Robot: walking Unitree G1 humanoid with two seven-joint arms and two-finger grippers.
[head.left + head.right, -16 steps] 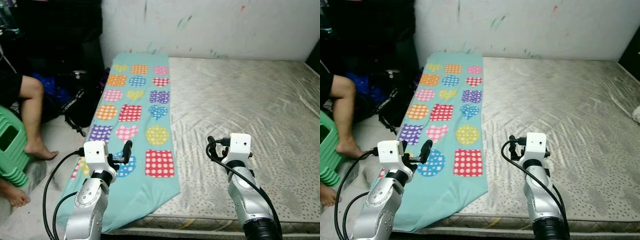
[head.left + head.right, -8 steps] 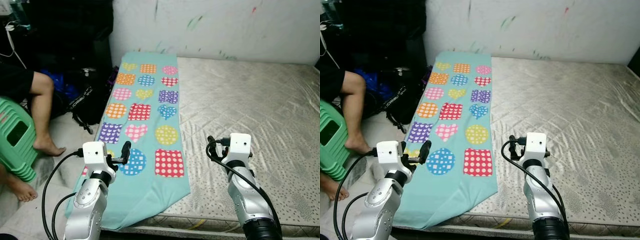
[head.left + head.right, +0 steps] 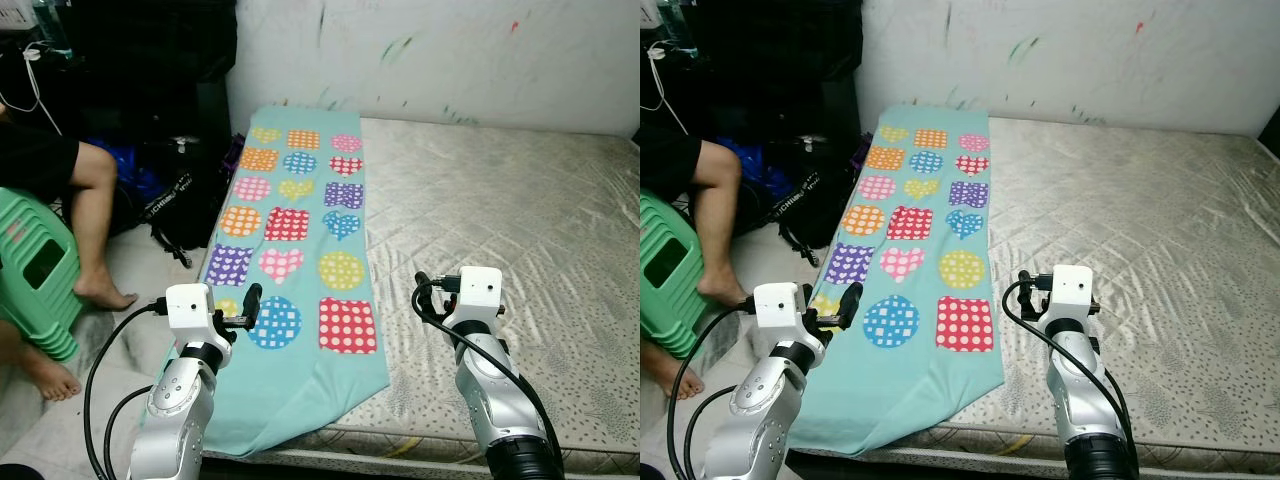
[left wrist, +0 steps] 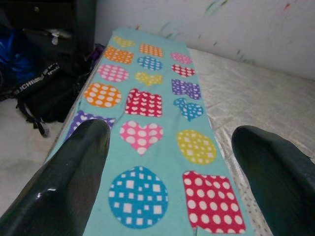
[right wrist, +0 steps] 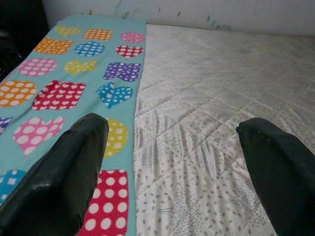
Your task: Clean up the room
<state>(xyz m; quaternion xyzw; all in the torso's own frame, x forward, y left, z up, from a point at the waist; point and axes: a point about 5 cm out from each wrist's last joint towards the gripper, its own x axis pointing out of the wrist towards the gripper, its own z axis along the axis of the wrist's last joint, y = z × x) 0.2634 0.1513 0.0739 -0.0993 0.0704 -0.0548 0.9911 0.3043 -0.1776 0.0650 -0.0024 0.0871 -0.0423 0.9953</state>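
A teal blanket [image 3: 300, 230] printed with coloured hearts, circles and squares lies flat along the left edge of a bare grey mattress [image 3: 510, 200]. Its near end hangs over the mattress corner. Both arms are held low in front of me. My left gripper [image 4: 170, 147] is open above the blanket's near end, touching nothing. My right gripper [image 5: 172, 147] is open as well, hovering over the bare mattress just right of the blanket's edge. Nothing sits between either pair of fingers.
A person sits on a green plastic stool [image 3: 35, 280] at the left, with a bare leg [image 3: 100, 230] and feet on the floor. A black bag [image 3: 170, 205] lies against the mattress side below dark furniture [image 3: 150, 60]. A white wall [image 3: 450, 50] backs the mattress.
The camera has turned a little to the left, so the blanket and mattress sit further right in the picture. Both grippers stay open in the same pose.
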